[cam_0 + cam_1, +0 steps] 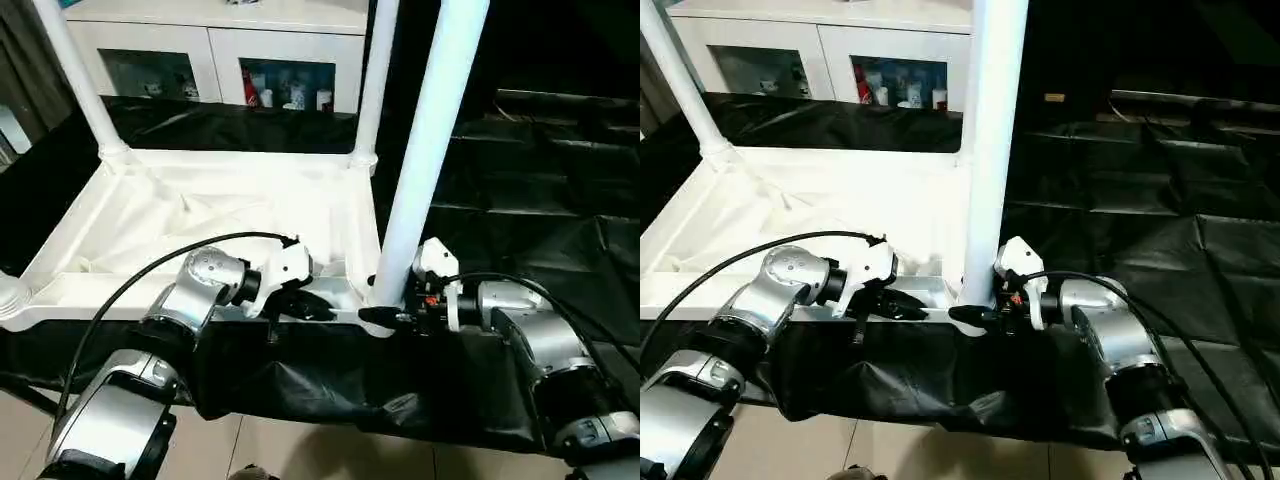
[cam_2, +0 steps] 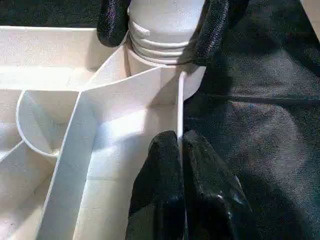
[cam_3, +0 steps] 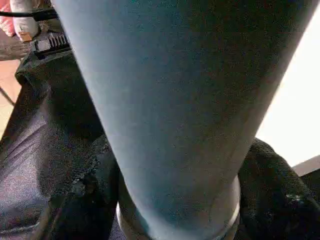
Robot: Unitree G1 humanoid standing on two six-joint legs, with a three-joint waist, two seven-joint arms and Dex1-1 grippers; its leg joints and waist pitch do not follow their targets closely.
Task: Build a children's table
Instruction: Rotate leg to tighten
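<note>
The children's table lies upside down, its white ribbed top [image 1: 200,210] on the black cloth. Two white legs [image 1: 75,70] [image 1: 372,90] stand in the far corner sockets. A third leg [image 1: 425,150] stands upright in the near right socket [image 2: 150,55]. My right gripper [image 1: 385,315] is closed around this leg's base, one black finger [image 2: 112,20] on each side. My left gripper [image 2: 179,142] is shut on the thin near rim wall of the top, just left of that socket. The near left socket [image 1: 10,295] holds a leg.
The black-draped work table [image 1: 520,190] stretches away to the right, its cloth hanging over the near edge [image 1: 330,390]. A white cabinet with glass doors [image 1: 215,40] stands behind. Floor [image 1: 270,440] shows below the table's edge.
</note>
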